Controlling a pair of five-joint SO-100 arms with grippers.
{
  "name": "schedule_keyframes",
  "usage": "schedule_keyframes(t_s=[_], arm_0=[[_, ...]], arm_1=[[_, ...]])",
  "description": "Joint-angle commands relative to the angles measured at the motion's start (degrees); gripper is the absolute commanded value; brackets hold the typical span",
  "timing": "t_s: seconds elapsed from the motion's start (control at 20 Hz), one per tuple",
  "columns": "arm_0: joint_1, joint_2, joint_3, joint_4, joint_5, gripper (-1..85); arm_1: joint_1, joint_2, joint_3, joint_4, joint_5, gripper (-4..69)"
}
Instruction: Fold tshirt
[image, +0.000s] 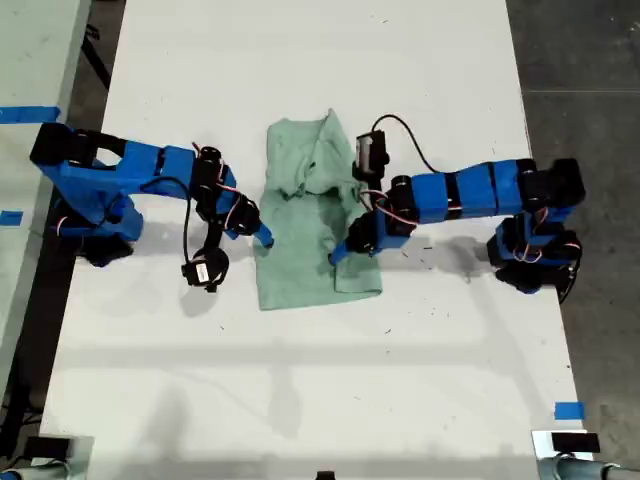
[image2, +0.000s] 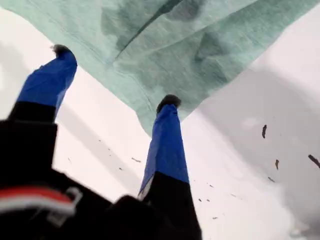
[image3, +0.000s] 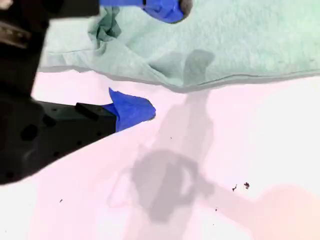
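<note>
Crumpled mint-green tshirt (image: 312, 215) mid white surface (image: 300, 380) between both arms, my first gripper (image2: 112, 75) jaws spread at its hem, my second gripper (image3: 160, 60) jaws parted around its edge

the tshirt (image: 315, 215) is plain pale mint green, no print, darker green in its folds. the table (image: 300, 380) is white, flecked with small dark specks. both arms are bright blue with black joints and red-and-white wiring — my first gripper (image2: 112, 75) has blue fingers tipped black, my second gripper (image3: 150, 60) blue tips on black. blue tape (image: 568, 410) marks the table.
</note>
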Motion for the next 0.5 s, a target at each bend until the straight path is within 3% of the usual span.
schedule_keyframes(t_s=[0.0, 0.45], arm_0=[[1.8, -1.7, -3.5, 0.2, -2.5, 23.6], [5.0, -14.9, -3.3, -12.8, -6.9, 23.3]], arm_1=[[1.3, 7.4, 1.5, 1.2, -0.6, 30.4], [1.8, 10.5, 4.8, 1.2, -2.3, 30.4]])
